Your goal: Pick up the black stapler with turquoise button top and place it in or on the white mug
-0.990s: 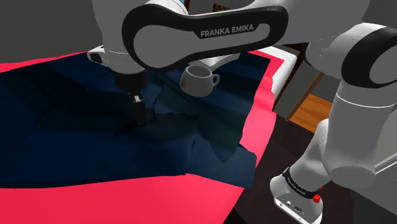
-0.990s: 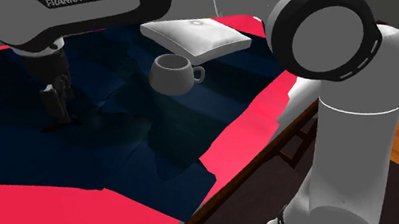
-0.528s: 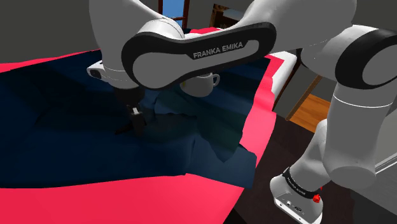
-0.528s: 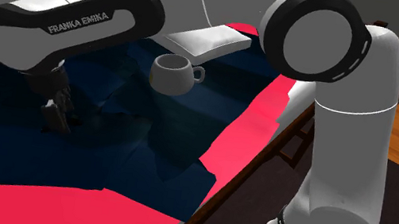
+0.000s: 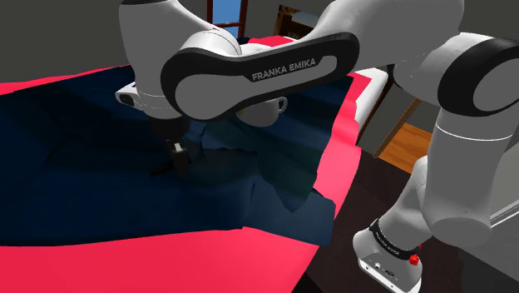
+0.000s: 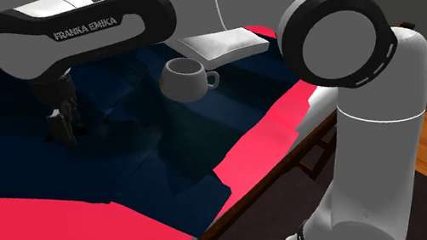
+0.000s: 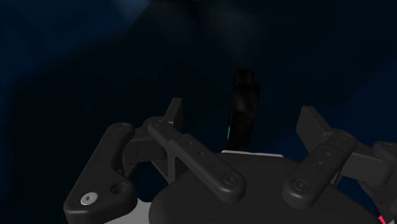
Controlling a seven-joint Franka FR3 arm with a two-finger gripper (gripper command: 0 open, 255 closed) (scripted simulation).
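Compared with one second earlier, the arm [image 5: 274,71] has come lower. In the shoulder view its labelled forearm link now covers most of the mug [image 5: 268,113], which was then in plain sight at upper centre. In the second exterior view the same link has dropped from the top left corner toward the left middle of the frame. Since half a second ago the change is slight. The gripper [image 5: 177,158] remains at left centre of the shoulder view, down against the dark blue blanket [image 5: 83,166]. The mug [image 6: 185,81] has not moved. It stands upright at upper centre of the second exterior view, with its handle toward that view's right, just in front of a white pillow [image 6: 222,43].

In the wrist view the gripper [image 7: 243,121] has its jaws spread. The stapler [image 7: 245,95] lies on the blanket [image 7: 76,63] between the two fingers, with a gap on each side, so neither finger touches it. It is a narrow, nearly black bar, hard to separate from the dim cloth, and it runs lengthwise away from the hand. A thin turquoise glint shows along one edge at its near end.

In the second exterior view the gripper [image 6: 60,126] meets the blanket [image 6: 148,149] at left centre, well apart from the mug. A red sheet [image 5: 125,258] borders the blanket along the bottom and right.
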